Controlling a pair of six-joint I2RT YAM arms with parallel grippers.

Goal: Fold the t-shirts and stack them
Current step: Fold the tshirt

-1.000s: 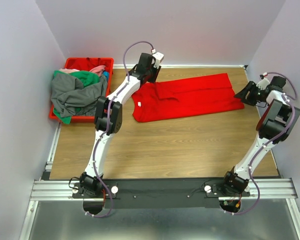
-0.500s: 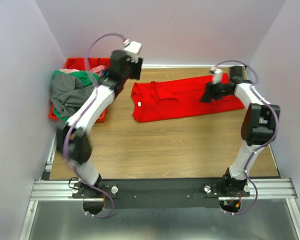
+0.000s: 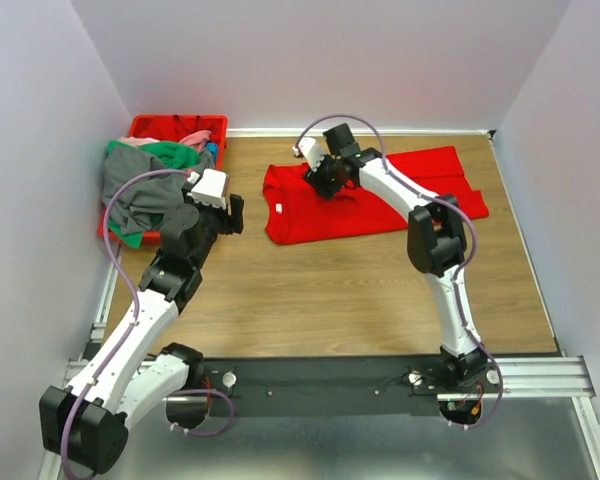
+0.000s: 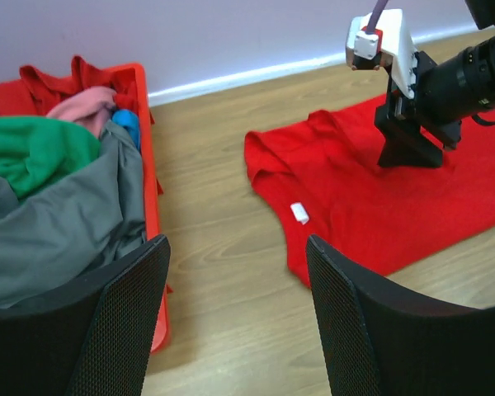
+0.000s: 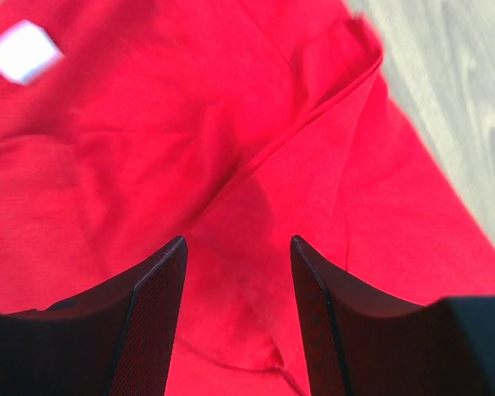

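The bright red t-shirt (image 3: pixel 380 205) lies flat on the wooden table, its collar with a white label (image 3: pixel 277 208) to the left. It also shows in the left wrist view (image 4: pixel 355 198) and fills the right wrist view (image 5: pixel 231 124). My right gripper (image 3: pixel 320 180) is open and empty just above the shirt's upper left part, near a fold ridge (image 5: pixel 238 247). My left gripper (image 3: pixel 230 213) is open and empty over bare table, between the crate and the shirt's collar (image 4: pixel 238 247). Grey (image 3: pixel 140 195), green (image 3: pixel 165 153) and pink (image 3: pixel 193 138) shirts are piled in the crate.
The red plastic crate (image 3: pixel 175 125) stands at the back left against the wall, and the pile spills over its front. Its rim (image 4: pixel 153 206) is just left of my left fingers. Walls close in the table on three sides.
My left arm has pulled back from the shirt's far left corner to the crate's near corner. My right arm has swept left from the shirt's right end to near the collar. The shirt lies as before.
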